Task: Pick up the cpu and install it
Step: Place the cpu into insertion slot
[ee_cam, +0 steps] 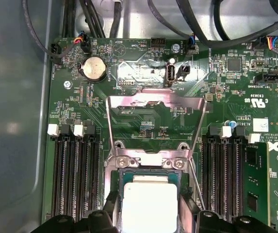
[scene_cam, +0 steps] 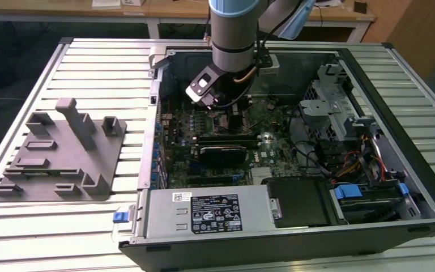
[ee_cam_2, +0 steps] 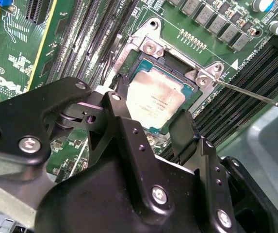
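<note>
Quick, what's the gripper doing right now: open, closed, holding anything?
Gripper: part open around the cpu, holding nothing, with the cpu at the motherboard socket.

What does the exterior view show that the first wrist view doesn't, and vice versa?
Exterior view: the whole open computer case, the grey fixture on the slatted table, the arm. First wrist view: the coin battery, the raised socket frame, the cpu. Both: the green motherboard and the pincer around the cpu.
</note>
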You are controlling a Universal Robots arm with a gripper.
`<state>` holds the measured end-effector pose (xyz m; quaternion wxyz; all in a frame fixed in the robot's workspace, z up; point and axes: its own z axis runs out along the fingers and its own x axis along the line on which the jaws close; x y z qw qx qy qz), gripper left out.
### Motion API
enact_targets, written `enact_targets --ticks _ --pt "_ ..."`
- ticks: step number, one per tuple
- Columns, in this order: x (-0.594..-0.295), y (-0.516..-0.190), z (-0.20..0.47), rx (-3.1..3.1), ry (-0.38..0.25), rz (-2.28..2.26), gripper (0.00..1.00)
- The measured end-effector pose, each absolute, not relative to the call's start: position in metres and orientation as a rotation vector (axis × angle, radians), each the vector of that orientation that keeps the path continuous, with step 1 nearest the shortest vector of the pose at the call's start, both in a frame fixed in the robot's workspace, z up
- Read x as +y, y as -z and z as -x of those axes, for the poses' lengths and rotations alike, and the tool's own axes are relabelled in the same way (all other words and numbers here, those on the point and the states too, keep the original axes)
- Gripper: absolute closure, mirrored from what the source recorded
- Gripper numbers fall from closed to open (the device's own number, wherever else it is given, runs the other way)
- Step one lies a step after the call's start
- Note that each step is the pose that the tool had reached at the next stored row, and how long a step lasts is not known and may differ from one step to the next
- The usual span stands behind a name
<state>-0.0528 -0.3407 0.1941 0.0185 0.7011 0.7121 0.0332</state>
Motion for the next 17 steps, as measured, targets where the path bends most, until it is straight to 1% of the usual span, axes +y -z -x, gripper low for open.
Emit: enact_targets --ticks 5,7,8,17 --pt "-0.3407 -0.1940 0.0528 2.211 -0.103 -2.177 0.39" --pt "-0.3407 -0.1940 0.0528 2.211 -0.103 -2.177 0.41" --pt "-0.3407 -0.1940 0.0528 2.211 -0.103 -2.177 0.47" --pt "-0.3408 -0.1933 0.0528 2.211 -0.102 -2.177 0.47"
